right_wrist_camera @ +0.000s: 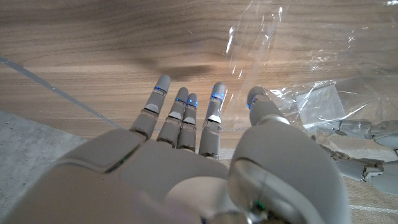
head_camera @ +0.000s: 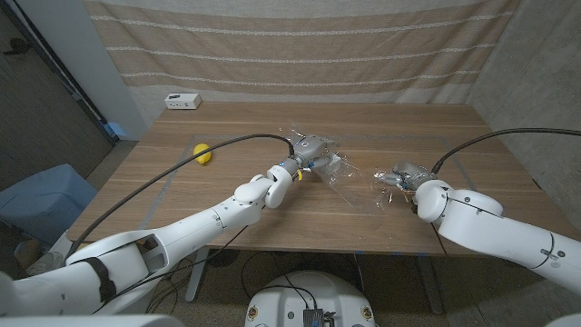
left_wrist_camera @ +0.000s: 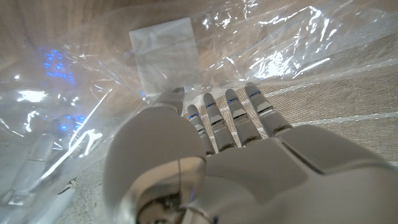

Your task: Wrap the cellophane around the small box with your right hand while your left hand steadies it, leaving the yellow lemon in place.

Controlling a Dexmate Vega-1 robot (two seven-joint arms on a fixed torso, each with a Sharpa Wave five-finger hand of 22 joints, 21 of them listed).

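Note:
The small pale box (head_camera: 320, 156) lies under a crinkled sheet of clear cellophane (head_camera: 356, 178) at mid-table. Through the film it shows as a whitish square (left_wrist_camera: 165, 53) just past my left hand's (left_wrist_camera: 211, 155) straight fingers. That left hand (head_camera: 307, 147) lies on the cellophane at the box's near edge, its thumb tip touching the box's side. My right hand (head_camera: 400, 178) hovers at the sheet's right edge with fingers spread (right_wrist_camera: 186, 124); a fold of cellophane (right_wrist_camera: 273, 68) rises between thumb and nearest finger, unpinched. The yellow lemon (head_camera: 203, 154) sits far left.
A white device (head_camera: 182, 101) stands at the table's back left corner. Bare wood (head_camera: 272, 218) lies in front of the arms. A striped curtain (head_camera: 300, 45) hangs behind the table. A blue bin (head_camera: 41, 204) stands on the floor to the left.

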